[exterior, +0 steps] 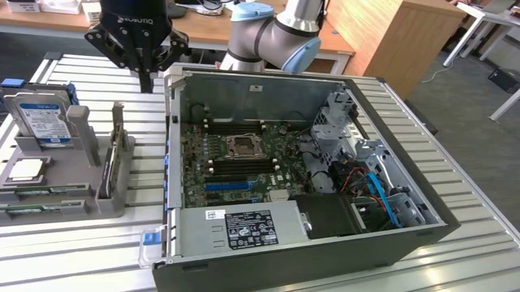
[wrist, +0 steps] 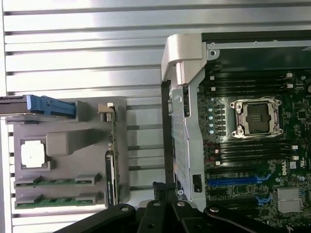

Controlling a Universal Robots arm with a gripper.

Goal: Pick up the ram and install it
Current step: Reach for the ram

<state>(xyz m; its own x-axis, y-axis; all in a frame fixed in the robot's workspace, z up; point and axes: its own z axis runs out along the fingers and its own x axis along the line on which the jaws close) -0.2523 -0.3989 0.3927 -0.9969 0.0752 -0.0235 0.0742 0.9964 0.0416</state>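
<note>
Two ram sticks, thin green boards, lie side by side in slots at the near end of a grey holder on the exterior view's left. In the wrist view the same ram sticks sit in the holder. My black gripper hangs shut and holds nothing, high above the slatted table by the far left corner of the open computer case, well away from the ram. Its fingertips meet over the case wall. Black memory slots flank the processor socket.
The holder also carries a silver hard drive with a blue-white label, a square processor chip and an upright card with a metal bracket. Inside the case are a power supply, drive cages and cables. Wooden desks stand behind.
</note>
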